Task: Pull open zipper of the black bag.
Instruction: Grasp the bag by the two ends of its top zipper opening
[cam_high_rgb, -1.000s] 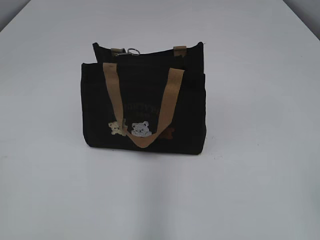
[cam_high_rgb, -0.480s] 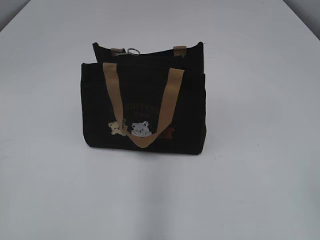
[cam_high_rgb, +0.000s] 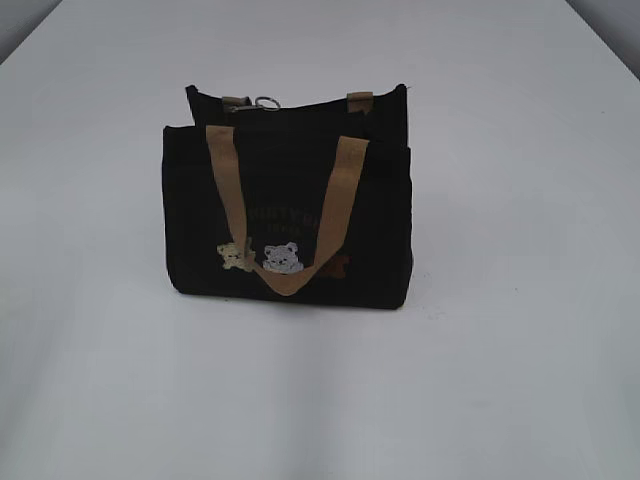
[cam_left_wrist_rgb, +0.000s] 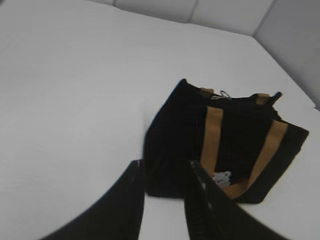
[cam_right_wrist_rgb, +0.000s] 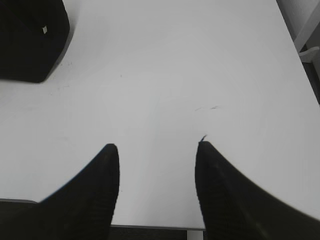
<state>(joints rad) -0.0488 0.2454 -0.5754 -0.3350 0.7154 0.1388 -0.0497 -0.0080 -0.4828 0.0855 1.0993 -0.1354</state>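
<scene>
The black bag (cam_high_rgb: 290, 215) stands upright in the middle of the white table, tan handles hanging down its front over small bear patches. Its zipper (cam_high_rgb: 300, 107) runs along the top rim, with the silver ring pull (cam_high_rgb: 266, 102) near the left end. In the left wrist view the black bag (cam_left_wrist_rgb: 225, 145) sits ahead and to the right; my left gripper (cam_left_wrist_rgb: 165, 165) hovers open short of its near corner, holding nothing. My right gripper (cam_right_wrist_rgb: 157, 147) stands open over bare table, with only a corner of the black bag (cam_right_wrist_rgb: 30, 40) at the upper left. Neither arm shows in the exterior view.
The white table (cam_high_rgb: 520, 350) stretches around the bag on all sides. Its near edge (cam_right_wrist_rgb: 150, 227) runs just under my right gripper. Grey walls rise behind the far table edge (cam_left_wrist_rgb: 225, 15).
</scene>
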